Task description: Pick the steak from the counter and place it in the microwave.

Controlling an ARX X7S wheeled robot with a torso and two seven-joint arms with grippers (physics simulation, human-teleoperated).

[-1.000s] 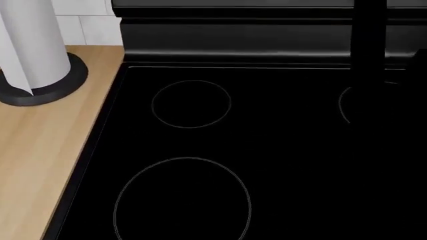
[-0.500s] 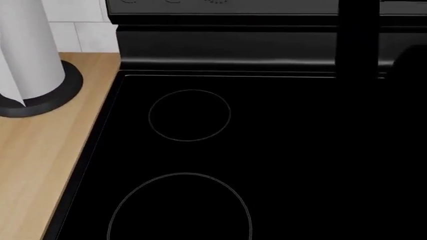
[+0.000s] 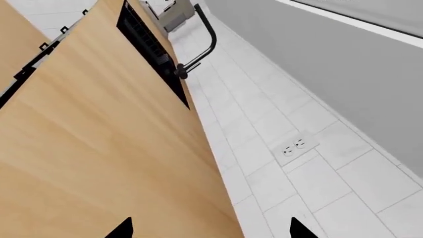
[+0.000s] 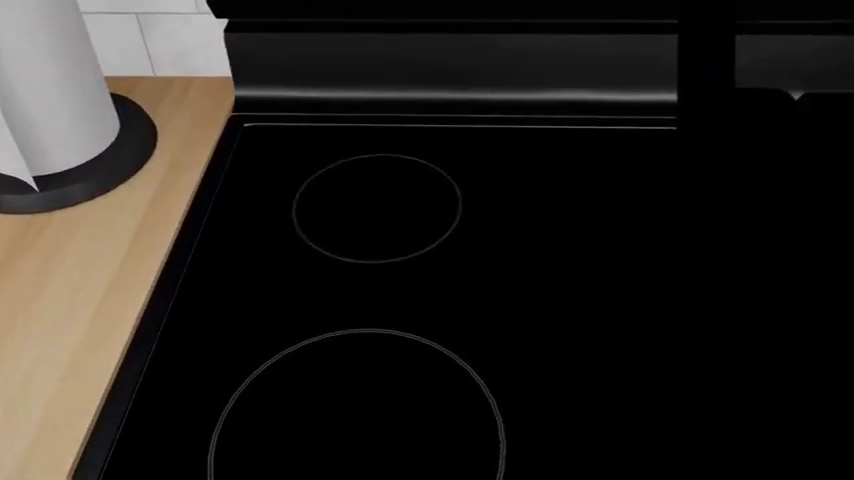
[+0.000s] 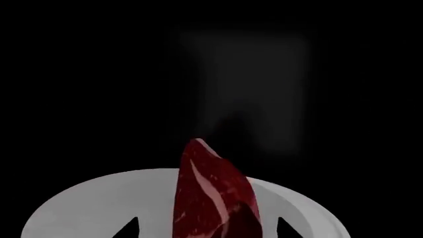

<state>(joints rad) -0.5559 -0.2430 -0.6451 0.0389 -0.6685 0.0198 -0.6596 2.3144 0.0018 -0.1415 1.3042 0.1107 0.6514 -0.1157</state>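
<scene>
In the right wrist view the steak (image 5: 215, 193), dark red with white marbling, stands on edge between the tips of my right gripper (image 5: 208, 230), which is open around it. It rests on a pale round plate (image 5: 99, 208) inside a dark cavity (image 5: 244, 79) that looks like the microwave. My left gripper (image 3: 211, 233) is open and empty above the tan counter (image 3: 99, 148) near the tiled wall. In the head view only a dark arm shape (image 4: 707, 60) shows at the upper right; neither gripper is visible there.
The glossy black stovetop (image 4: 561, 300) with ring outlines fills the head view. A white paper towel roll (image 4: 47, 80) on a dark base stands on the counter (image 4: 80, 300) to its left. The left wrist view shows a black faucet (image 3: 205, 39) and wall sockets (image 3: 294, 146).
The head view has shifted a little down and then back up. The dark arm shape at the upper right has moved slightly left.
</scene>
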